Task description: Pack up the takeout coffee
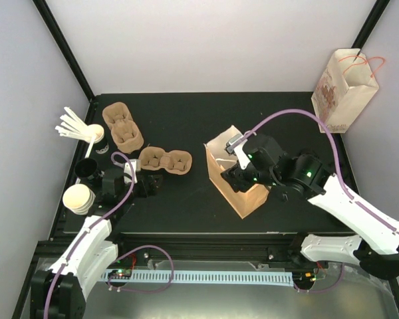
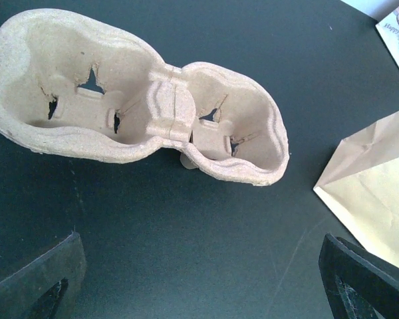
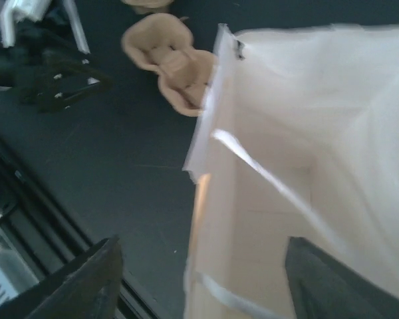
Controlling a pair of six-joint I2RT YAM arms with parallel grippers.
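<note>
Two end effectors stand with fingers spread, gripping nothing: the left end effector hovers near a cup tray, the right end effector at the mouth of the brown bag. We see the paper cups on the counter at near left, none visible in the bag, so we judge packing barely begun
</note>
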